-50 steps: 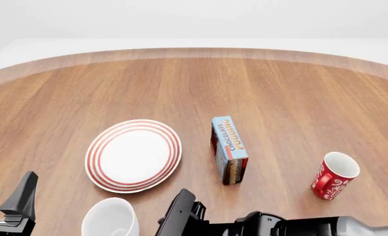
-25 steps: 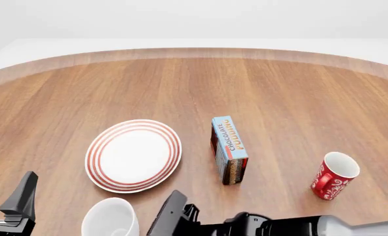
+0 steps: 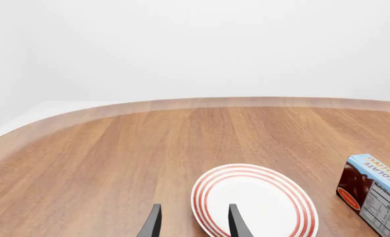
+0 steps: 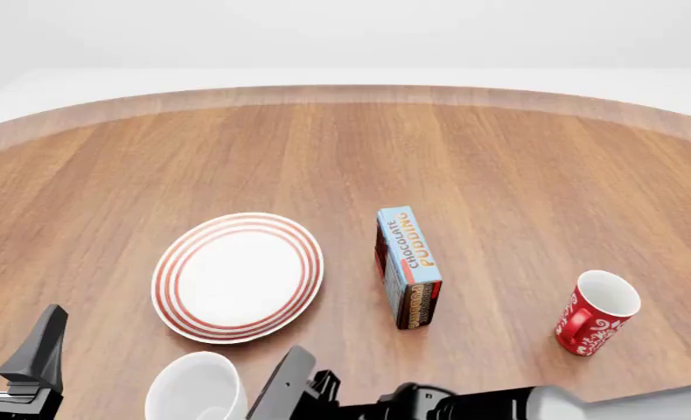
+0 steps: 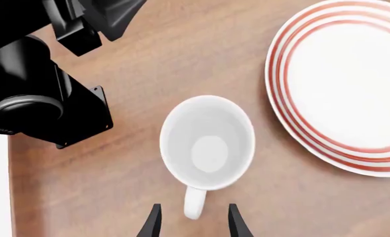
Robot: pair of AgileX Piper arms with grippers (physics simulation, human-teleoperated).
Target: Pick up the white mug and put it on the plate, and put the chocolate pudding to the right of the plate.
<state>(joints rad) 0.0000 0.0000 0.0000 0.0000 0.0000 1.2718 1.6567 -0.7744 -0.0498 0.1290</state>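
Sitting upright by the near edge, the white mug (image 5: pixel 208 142) looks empty inside, handle lying btwn the spread tips of the right gripper (image 5: pixel 191 224), w/o contact. The plate (image 4: pixel 238 276) just beyond it has nothing on it. The chocolate pudding (image 4: pixel 408 267) stands right of that plate. Left gripper (image 3: pixel 191 224) is spread too, holding nothing. Red mug (image 4: pixel 596 312) is empty, toward the right edge.

A red mug with white swirls (image 4: pixel 594 313) stands at the lower right of the front view, tilted slightly, its open white mouth showing and its handle toward the frame's left. It rests on a wooden table (image 4: pixel 498 175) whose curved pale edge arcs across the upper frame.
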